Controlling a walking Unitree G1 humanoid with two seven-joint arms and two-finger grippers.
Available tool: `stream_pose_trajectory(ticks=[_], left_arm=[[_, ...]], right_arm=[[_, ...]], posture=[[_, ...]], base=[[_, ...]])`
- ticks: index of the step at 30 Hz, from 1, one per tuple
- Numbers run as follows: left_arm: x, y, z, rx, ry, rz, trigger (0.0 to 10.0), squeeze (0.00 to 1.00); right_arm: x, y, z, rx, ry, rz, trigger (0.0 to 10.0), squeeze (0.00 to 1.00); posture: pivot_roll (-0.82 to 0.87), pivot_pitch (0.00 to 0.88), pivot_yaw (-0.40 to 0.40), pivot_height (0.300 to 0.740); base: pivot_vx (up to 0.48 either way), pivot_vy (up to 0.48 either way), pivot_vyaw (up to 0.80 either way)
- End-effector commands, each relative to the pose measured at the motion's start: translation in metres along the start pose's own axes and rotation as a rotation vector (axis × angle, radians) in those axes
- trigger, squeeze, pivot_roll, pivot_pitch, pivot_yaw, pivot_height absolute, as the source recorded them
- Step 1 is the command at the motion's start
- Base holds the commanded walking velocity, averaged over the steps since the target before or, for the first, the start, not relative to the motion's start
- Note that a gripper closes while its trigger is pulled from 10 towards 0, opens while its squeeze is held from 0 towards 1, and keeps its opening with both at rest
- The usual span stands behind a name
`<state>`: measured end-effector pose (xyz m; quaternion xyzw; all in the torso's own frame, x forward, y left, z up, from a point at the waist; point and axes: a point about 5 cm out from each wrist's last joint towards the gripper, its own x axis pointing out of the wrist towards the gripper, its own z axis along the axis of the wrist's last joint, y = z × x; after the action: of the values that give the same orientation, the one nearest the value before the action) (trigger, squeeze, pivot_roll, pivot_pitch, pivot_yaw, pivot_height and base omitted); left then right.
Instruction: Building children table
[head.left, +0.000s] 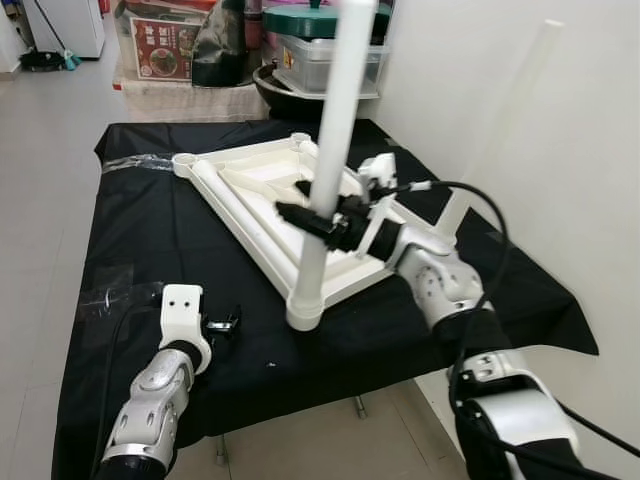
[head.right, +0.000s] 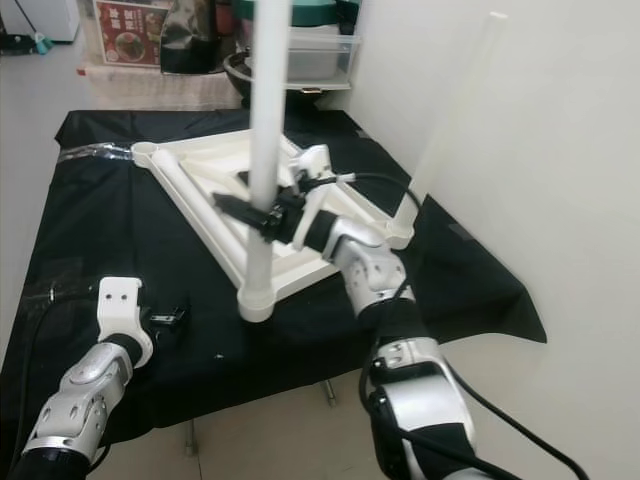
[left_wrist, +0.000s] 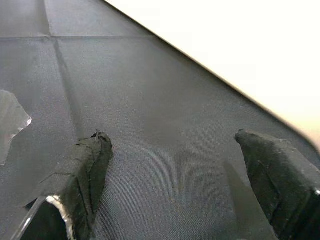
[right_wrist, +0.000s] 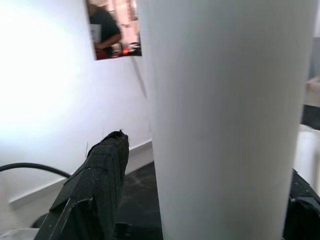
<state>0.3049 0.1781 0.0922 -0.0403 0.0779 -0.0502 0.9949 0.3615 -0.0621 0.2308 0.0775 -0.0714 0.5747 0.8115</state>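
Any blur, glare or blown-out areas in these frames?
Left eye view: sharp; white leg and wall run bright. Right wrist view: leg close and soft, wall washed out, right gripper open around it. Left wrist view: black cloth sharp, pale area beyond it overexposed, left gripper open.

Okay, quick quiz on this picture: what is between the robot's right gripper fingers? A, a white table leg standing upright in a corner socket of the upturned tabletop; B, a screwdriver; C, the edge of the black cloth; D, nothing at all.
A: the right gripper is open around the white table leg, which stands upright in the near corner socket of the upturned white tabletop.
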Motion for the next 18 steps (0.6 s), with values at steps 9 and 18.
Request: stream_pose_trajectory(ticks=[9, 18], left_arm=[[-0.003, 0.000, -0.013, -0.011, 0.053, 0.011, 10.0, 0.00], [-0.002, -0.004, -0.015, -0.019, 0.054, 0.002, 10.0, 0.00]], right_arm=[[0.020, 0.033, -0.050, 0.040, 0.120, 0.081, 0.0, 0.00], [-0.072, -0.042, -0.085, 0.169, 0.331, -1.202, 0.0, 0.00]], posture=[[0.13, 0.000, -0.167, 0.740], [0.10, 0.000, -0.155, 0.740]], base=[[0.000, 0.000, 0.00], [0.000, 0.000, 0.00]])
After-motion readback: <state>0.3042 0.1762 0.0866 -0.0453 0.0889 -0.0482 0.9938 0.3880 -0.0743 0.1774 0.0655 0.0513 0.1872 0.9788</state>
